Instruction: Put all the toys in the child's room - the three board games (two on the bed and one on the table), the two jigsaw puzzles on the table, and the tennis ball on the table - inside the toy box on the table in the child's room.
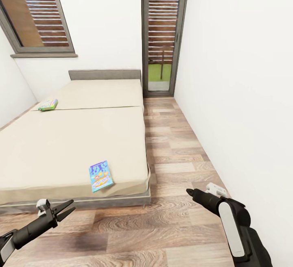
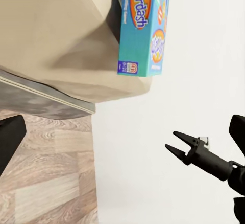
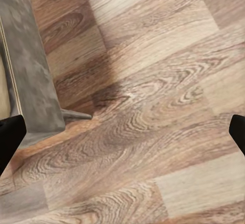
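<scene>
Two board games lie on the bed (image 1: pixel 73 145). A blue one (image 1: pixel 101 176) with dark blue lettering rests near the mattress's front right corner. A white-green one (image 1: pixel 48 105) lies far back at the left. My left gripper (image 1: pixel 73 205) hovers open over the floor, just in front of the bed's near edge and left of the blue game. In the left wrist view the blue game (image 2: pixel 145 29) overhangs the mattress corner. My right gripper (image 1: pixel 189 192) is open above the floor to the right of the bed, and it appears again (image 2: pixel 171 149) in the left wrist view. The table and toy box are out of view.
Wood-plank floor (image 1: pixel 175 149) runs between the bed and the white right wall (image 1: pixel 244 96). A tall glass door (image 1: pixel 160 35) stands at the far end, and a window (image 1: pixel 38 15) sits above the grey headboard (image 1: pixel 103 74). The grey bed frame (image 3: pixel 30 70) and its leg (image 3: pixel 76 114) are close to my right gripper.
</scene>
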### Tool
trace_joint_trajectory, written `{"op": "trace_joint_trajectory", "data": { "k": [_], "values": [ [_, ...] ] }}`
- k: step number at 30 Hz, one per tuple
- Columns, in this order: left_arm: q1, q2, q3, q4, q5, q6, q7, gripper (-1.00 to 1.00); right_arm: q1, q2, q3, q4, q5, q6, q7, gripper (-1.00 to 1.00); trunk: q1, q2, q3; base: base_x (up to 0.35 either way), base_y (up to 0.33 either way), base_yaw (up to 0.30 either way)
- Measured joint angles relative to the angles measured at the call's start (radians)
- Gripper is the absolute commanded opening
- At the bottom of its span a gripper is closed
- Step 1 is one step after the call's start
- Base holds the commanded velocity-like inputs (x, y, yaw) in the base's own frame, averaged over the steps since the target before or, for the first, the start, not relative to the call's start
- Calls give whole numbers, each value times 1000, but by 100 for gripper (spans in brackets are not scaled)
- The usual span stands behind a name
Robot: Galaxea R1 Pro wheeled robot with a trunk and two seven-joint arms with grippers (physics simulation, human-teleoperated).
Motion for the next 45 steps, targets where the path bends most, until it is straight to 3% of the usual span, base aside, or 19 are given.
{"op": "trace_joint_trajectory", "data": {
  "k": [30, 45],
  "values": [
    [0, 0, 1, 7, -1, 16, 26, 100, 0, 2, 0, 0, 0, 0, 0, 100, 0, 0, 0, 45, -57, 0],
    [0, 0, 37, 8, -1, 45, 59, 100, 0, 3, 3, 0, 0, 1, 1, 100, 0, 0, 0, 58, -71, 0]
  ]
}}
